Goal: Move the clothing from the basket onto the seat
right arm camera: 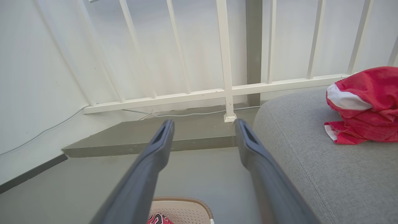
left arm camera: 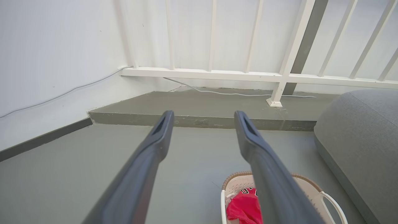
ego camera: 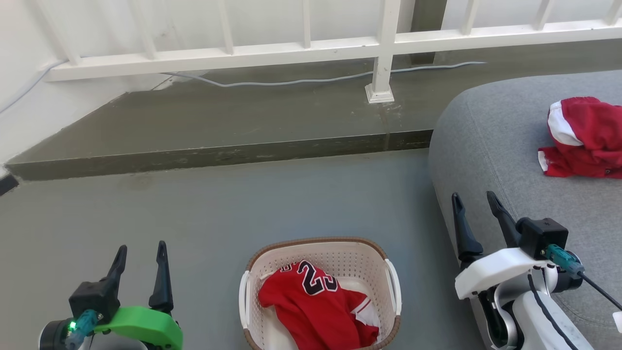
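Head view, looking down at a grey floor. A small cream basket (ego camera: 391,287) sits at the bottom centre of the frame, and a red jersey (ego camera: 311,301) with the number 23 is crumpled inside it. The heap runs from the number at the upper middle of the basket down toward its lower right corner. The left gripper (ego camera: 141,245) is at the lower left and the right gripper (ego camera: 473,194) at the lower right. Both have their fingers spread wide, hold nothing and point up the frame, so the jersey lies between them and below their fingertips. The right gripper looks slightly nearer the basket and overlaps the near edge of the grey seat (ego camera: 510,160), which fills the right side of the frame. Red shorts (ego camera: 590,138) with a white stripe already lie on the seat, upper right.
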